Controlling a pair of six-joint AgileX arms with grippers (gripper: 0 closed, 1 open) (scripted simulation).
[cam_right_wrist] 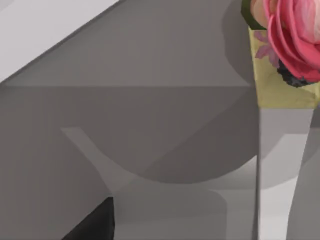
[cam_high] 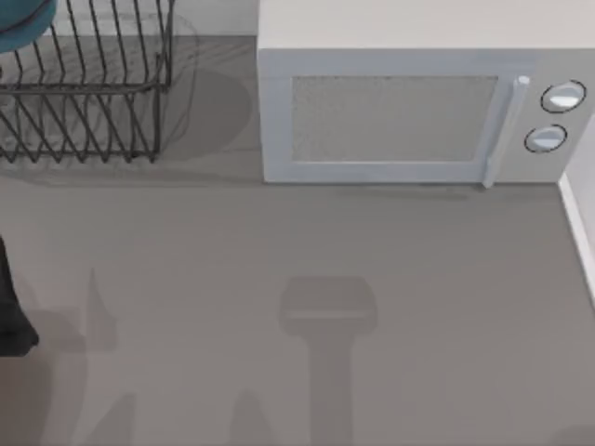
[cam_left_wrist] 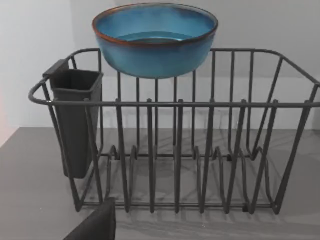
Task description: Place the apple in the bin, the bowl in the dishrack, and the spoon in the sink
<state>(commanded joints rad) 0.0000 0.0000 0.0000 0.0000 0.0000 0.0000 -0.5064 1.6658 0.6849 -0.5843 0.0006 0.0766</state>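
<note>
Overhead, the bowl (cam_high: 20, 26) sits at eleven o'clock atop the dishrack (cam_high: 88, 93); microwave (cam_high: 409, 102) crowds one o'clock; the counter (cam_high: 307, 307) offers open room. Left wrist view: bowl (cam_left_wrist: 155, 40) perches on the dishrack (cam_left_wrist: 175, 150) bars and, I judge, may tip; caddy (cam_left_wrist: 75, 120) adjoins. Right wrist view: flower (cam_right_wrist: 295, 35) close, collision risk. Jaw state on either arm: cannot tell.

The teal-blue bowl (cam_left_wrist: 155, 40), reddish-brown rimmed and upright, sits atop the far upper bars of the black wire dishrack (cam_left_wrist: 175, 150), which stands left of the microwave (cam_high: 409, 102).
</note>
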